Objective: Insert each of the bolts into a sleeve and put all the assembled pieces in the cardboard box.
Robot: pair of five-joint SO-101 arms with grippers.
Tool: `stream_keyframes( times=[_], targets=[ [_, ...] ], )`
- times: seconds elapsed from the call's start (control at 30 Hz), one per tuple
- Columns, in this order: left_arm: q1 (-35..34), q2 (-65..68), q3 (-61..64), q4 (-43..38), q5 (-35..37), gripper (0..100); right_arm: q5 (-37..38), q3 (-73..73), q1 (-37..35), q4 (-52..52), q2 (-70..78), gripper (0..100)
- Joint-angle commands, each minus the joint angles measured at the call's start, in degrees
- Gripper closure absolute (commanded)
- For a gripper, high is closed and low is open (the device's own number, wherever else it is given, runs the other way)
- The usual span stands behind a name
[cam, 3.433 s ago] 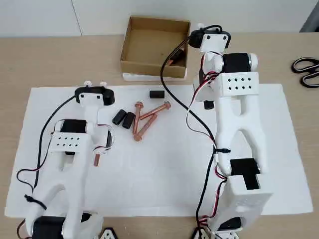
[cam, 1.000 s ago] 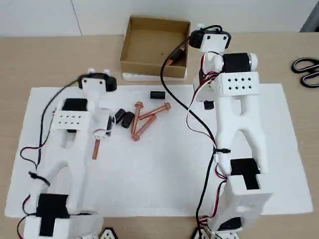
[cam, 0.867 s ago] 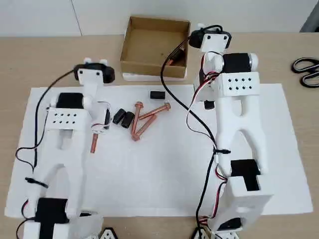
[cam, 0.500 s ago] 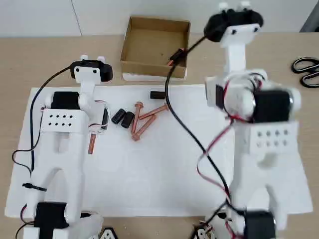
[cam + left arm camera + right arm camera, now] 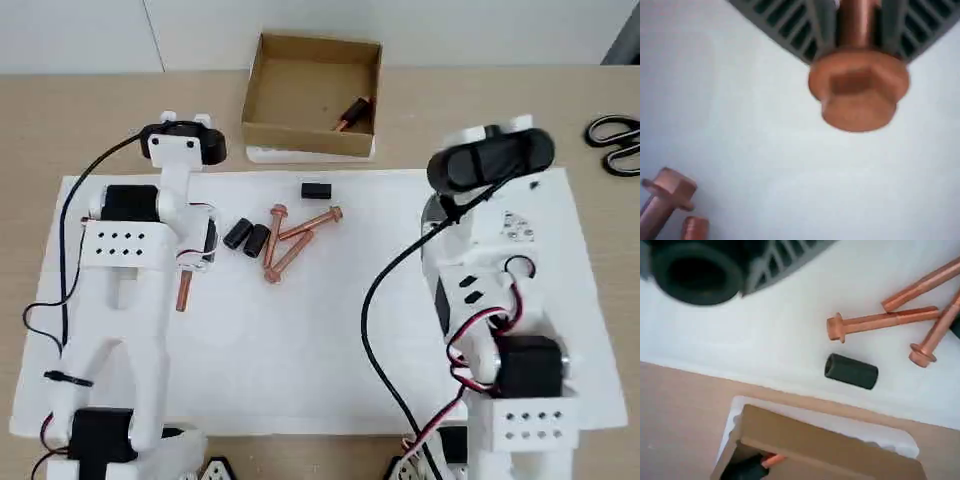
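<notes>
Clamped by the shank between the ribbed grey jaws of the left gripper (image 5: 858, 30): a copper bolt (image 5: 858, 92), flanged hex head clear of the jaws, hanging over the white mat (image 5: 300, 350) near the pair of sleeves (image 5: 248, 237). Apparently pinched in the right gripper (image 5: 705, 267), set back over the mat's other side: a held sleeve (image 5: 697, 272), bore open toward the wrist camera, the grip itself only partly visible. Loose on the mat between the arms: three loose bolts (image 5: 290, 235) fanned close together, and a lone sleeve (image 5: 316, 189) nearer the cardboard box (image 5: 262, 90). Already inside that box, against the wall on the right arm's side: one assembled piece (image 5: 352, 112). Judged step: second pairing, bolt and sleeve each in a gripper, not yet joined. Called for next: bringing the two grippers together, lining the bolt's tip up with the bore, pushing straight along the axis, with little tolerance for tilt. Bolts smooth, shiny, slender, likely to roll; sleeves short, matte black, tubular; box shallow, brown, open-topped. Farther out, bare wooden table (image 5: 60, 120) and black-handled scissors (image 5: 612, 140), well apart from the work.
</notes>
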Motion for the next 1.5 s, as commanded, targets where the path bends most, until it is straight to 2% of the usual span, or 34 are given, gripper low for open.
stream_keyframes(
  times=[0.0,0.1,0.23,0.33,0.47,0.6,0.7,1.0,1.17,1.23,1.33,1.47],
  targets=[
    [0.1,-2.9,-2.9,-2.9,-0.2,99,-0.9,3.5,0.2,-6.5,-4.9,99.5],
    [0.1,-2.9,-2.9,-6.4,-0.2,99,-1.8,6.1,-0.2,-8.9,-10.1,99.5],
    [0.1,-2.9,-2.9,-8.6,0.4,99,-9.9,12.0,-2.6,-13.1,-18.0,99.5],
    [0.1,-2.9,-4.1,-8.4,5.5,99,-14.4,20.0,-4.7,-18.2,-23.4,99.5],
    [1.7,-2.9,-7.2,-8.4,12.7,99,-12.5,29.5,-5.3,-23.7,-28.7,99.5],
    [8.9,-2.9,-9.5,-8.6,13.6,99,-7.0,35.4,-5.3,-26.2,-31.6,99.5],
    [13.4,-3.0,-12.5,-10.4,16.2,99,-6.6,39.6,-5.4,-27.7,-33.3,99.5],
    [21.2,-3.8,-29.1,-9.6,16.8,99,-6.6,48.4,-5.3,-27.7,-41.2,99.5],
    [24.4,-16.9,-35.2,-2.6,16.5,99,-6.6,53.5,-5.4,-28.2,-43.4,99.5],
    [24.2,-21.8,-32.5,-2.6,16.4,99,-6.6,54.3,-5.8,-28.2,-43.3,99.5],
    [24.1,-24.0,-18.1,-6.9,16.4,99,-6.6,54.2,-8.2,-28.3,-43.3,99.5],
    [24.1,-26.8,3.8,-24.7,16.7,99,-6.5,54.6,-11.4,-29.1,-43.3,99.5]
  ],
)
